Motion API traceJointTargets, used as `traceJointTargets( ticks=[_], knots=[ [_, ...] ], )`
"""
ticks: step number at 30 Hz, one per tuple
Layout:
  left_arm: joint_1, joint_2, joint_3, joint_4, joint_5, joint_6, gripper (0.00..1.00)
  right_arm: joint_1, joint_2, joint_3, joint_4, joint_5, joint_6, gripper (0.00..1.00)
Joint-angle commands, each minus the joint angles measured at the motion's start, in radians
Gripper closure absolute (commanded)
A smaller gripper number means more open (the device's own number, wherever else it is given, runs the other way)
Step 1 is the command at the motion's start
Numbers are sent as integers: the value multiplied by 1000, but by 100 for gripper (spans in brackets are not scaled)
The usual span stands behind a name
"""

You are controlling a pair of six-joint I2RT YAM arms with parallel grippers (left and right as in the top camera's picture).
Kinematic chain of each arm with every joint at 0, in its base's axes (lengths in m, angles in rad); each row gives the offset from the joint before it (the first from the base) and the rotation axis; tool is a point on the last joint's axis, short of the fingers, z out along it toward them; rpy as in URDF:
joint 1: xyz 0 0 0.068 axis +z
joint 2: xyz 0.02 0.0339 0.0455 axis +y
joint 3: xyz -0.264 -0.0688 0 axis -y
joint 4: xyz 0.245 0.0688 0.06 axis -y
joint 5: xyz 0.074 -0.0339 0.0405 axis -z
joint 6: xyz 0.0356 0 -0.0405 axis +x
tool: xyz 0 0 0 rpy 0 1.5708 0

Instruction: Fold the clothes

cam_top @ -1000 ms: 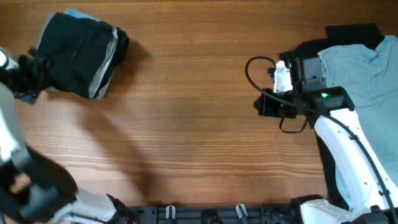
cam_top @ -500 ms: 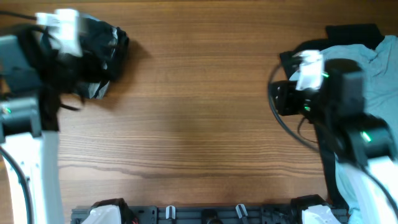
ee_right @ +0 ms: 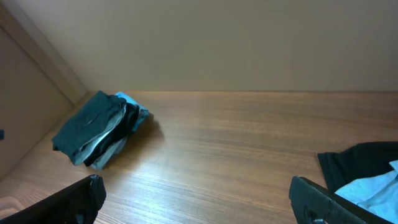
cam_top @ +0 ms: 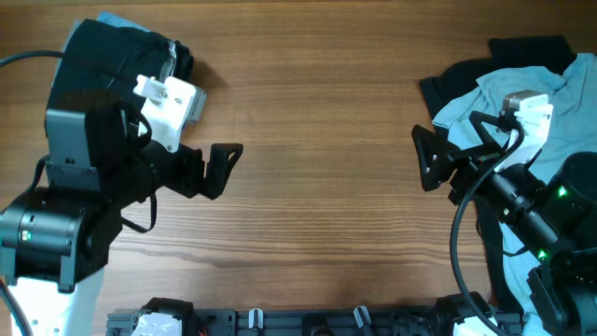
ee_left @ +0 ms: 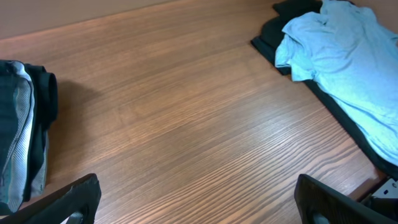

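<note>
A folded stack of clothes (cam_top: 179, 58) lies at the far left of the table, mostly hidden under my left arm in the overhead view. The wrist views show it as dark and grey layers (ee_left: 25, 124) with a pale blue edge (ee_right: 99, 127). A crumpled pale blue T-shirt (cam_top: 560, 103) (ee_left: 336, 56) lies at the right on top of a black garment (cam_top: 532, 51) (ee_right: 360, 162). My left gripper (cam_top: 222, 170) (ee_left: 199, 202) hangs open over bare wood, right of the stack. My right gripper (cam_top: 425, 159) (ee_right: 199, 199) is open and empty, just left of the T-shirt.
The wooden table (cam_top: 317, 112) stretches between the two grippers. A plain wall runs behind its far edge in the right wrist view. A black rail with clips (cam_top: 308, 319) lines the front edge.
The right gripper has opened and risen, moving toward the T-shirt pile. The left arm has swung in from the far left over the folded stack, its gripper still open.
</note>
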Motion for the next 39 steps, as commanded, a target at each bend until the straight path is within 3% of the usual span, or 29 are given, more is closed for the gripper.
traceJointTargets(
  ticks=[1, 12, 21, 25, 28, 30, 35, 39],
  knots=[
    [-7, 3, 3, -3, -20, 19, 0, 4, -3, 6, 4, 17, 0, 0],
    [-7, 3, 3, -3, -20, 19, 0, 4, -3, 5, -41, 18, 381, 0],
    [-7, 3, 3, -3, -20, 19, 0, 4, 0, 5, -224, 22, 481, 0],
    [-7, 3, 3, -3, -20, 19, 0, 4, 0, 5, -151, 16, 216, 0],
    [-7, 3, 3, -3, -20, 19, 0, 4, 0, 5, -41, -45, -160, 0],
    [-7, 3, 3, -3, -20, 19, 0, 4, 0, 4, 14, -85, -325, 0],
    [-7, 3, 3, -3, -20, 19, 0, 3, -39, -20, 57, -84, -562, 0],
    [-7, 3, 3, -3, -20, 19, 0, 3, -132, -108, 61, -76, -618, 0]
  ],
)
